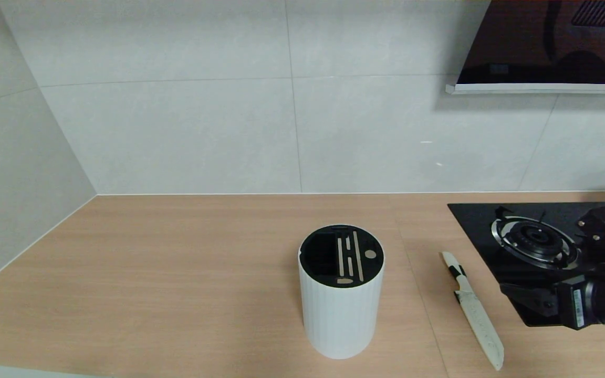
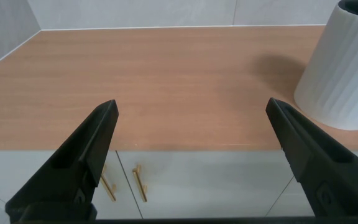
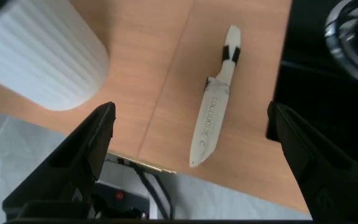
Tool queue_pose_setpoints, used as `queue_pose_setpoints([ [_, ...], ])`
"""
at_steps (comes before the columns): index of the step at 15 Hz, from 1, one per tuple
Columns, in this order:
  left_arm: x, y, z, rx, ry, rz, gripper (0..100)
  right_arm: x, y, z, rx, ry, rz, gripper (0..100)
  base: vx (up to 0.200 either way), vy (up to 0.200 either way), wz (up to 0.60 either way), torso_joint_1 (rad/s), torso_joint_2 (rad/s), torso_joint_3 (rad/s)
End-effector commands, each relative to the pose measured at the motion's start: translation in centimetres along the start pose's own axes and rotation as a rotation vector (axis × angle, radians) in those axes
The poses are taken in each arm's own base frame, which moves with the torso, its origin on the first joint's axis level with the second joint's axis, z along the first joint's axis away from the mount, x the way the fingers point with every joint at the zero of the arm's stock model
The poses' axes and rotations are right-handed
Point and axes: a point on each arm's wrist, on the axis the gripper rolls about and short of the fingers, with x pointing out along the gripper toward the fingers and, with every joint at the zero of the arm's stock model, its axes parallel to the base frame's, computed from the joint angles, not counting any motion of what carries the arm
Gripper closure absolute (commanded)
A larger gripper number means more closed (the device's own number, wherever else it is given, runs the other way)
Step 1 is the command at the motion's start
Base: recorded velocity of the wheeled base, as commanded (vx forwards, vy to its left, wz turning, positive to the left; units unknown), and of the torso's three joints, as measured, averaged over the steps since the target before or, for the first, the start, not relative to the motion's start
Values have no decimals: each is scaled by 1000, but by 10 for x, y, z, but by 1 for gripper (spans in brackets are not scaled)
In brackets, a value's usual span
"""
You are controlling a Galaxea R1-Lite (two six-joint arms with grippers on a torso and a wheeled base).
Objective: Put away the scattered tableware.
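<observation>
The step in hand is, in our judgement, the approach to the first pick; nothing is gripped yet.

The knife (image 1: 471, 310) lies flat on the table (image 1: 176, 273), between the white ribbed holder (image 1: 341, 304) and the black hob (image 1: 533, 241), touching neither. Its handle points toward the wall and its blade tip toward the table's front edge. The holder stands upright, and we see narrow slots in its black top.

The right pincer (image 3: 190, 118) hangs over the hob's near left edge, to the right of the knife, with its jaws wide apart and nothing between them. The left pincer (image 2: 191, 106) is likewise wide and empty, over the front edge of the table on the far side of the holder from the knife.

We judge that the next move calls for the following:
- Lower the right pincer over the handle, not the blade.
- Close across the handle's narrow width, since the knife lies low against the table.
- Lift, turn the blade downward, and align it with a slot.
</observation>
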Motion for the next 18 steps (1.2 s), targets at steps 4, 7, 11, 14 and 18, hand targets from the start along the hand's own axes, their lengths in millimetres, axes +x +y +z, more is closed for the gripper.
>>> queue_pose_setpoints([
  [4, 0, 0, 0, 0, 0, 0, 0, 63, -6, -21, 11, 162, -32, 0, 0, 0, 0, 0, 0, 0],
  [7, 0, 0, 0, 0, 0, 0, 0, 83, -7, -37, 15, 214, -35, 0, 0, 0, 0, 0, 0, 0],
  [11, 0, 0, 0, 0, 0, 0, 0, 106, -10, -49, 12, 227, -78, 0, 0, 0, 0, 0, 0, 0],
  [14, 0, 0, 0, 0, 0, 0, 0, 124, -12, -57, 10, 221, -92, 0, 0, 0, 0, 0, 0, 0],
  [18, 0, 0, 0, 0, 0, 0, 0, 142, -14, -62, 38, 179, -142, 0, 0, 0, 0, 0, 0, 0],
])
